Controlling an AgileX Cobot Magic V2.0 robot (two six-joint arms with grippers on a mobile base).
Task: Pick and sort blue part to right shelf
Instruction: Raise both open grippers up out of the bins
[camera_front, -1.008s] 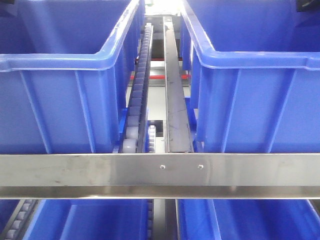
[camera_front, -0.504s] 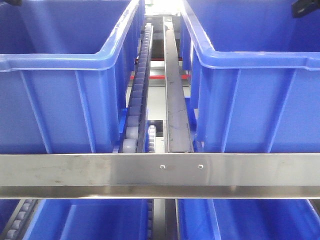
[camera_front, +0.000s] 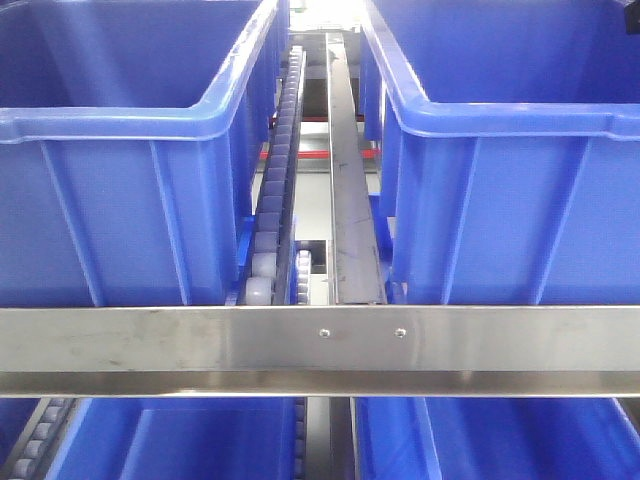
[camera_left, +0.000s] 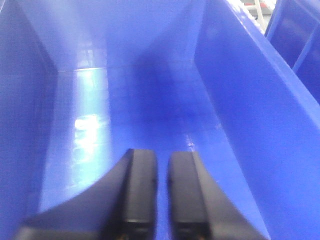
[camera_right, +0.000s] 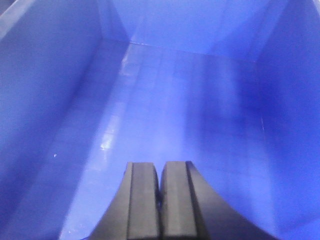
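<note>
Shelf (camera_front: 150, 345): steel rack with blue bins in rows either side of its centre rail (camera_front: 350, 200), which serves as the landmark below.
Left bin (camera_front: 120, 120): left of the centre rail, open top, with the roller track (camera_front: 275, 190) between it and the rail.
Left gripper (camera_left: 162, 160): inside a bin, looking down at its glossy floor; its fingers (camera_left: 140, 185) stand almost together with only a thin slit between them, and they pinch nothing.
Right bin (camera_front: 500, 120): right of the centre rail, close against it.
Right gripper (camera_right: 160, 170): inside a bin too; its fingers (camera_right: 175, 200) are pressed flat together with nothing between them.
Blue part: not visible in any view. It is neither in a gripper nor on the stretches of bin floor the wrist cameras show.
Change: half a second ago dark gripper tips showed at the top corners of the front view, far left and far right of the centre rail. Now the left corner shows only bin, but a dark tip still shows at the right.
Meaning: both arms are almost still, with nothing in their grip. Whether the part already lies somewhere on the shelf cannot be told. If it does not, the pick has yet to be made away from here.
</note>
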